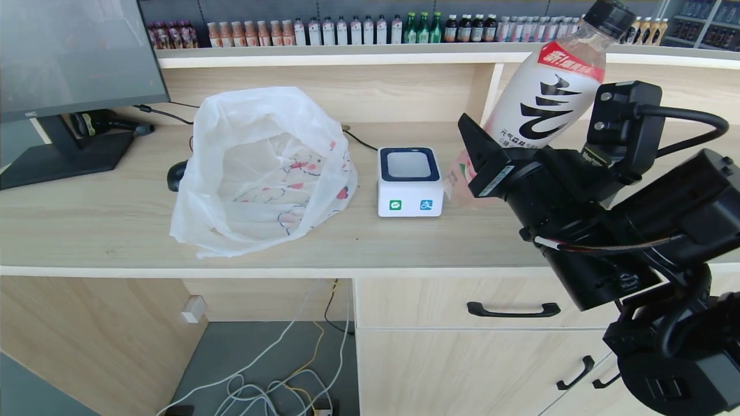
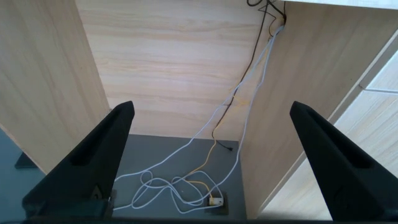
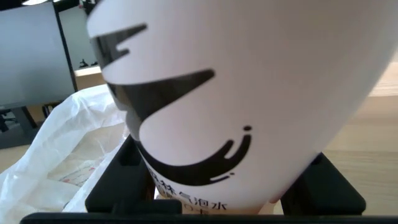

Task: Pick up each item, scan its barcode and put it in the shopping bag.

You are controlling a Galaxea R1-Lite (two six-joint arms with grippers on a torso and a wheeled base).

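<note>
At frame right, the right gripper [image 1: 491,164] clamps the tilted bottle [image 1: 549,92] just beside the scanner [image 1: 409,180], likely presenting its barcode. The bag [image 1: 260,167] gapes centre-left. The left gripper [image 2: 211,112] hangs wide open, idle.

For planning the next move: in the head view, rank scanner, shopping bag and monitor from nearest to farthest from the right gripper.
1. Scanner, just left of the right gripper holding the bottle.
2. Shopping bag, farther left, mid-counter.
3. Monitor, far left end.
</note>
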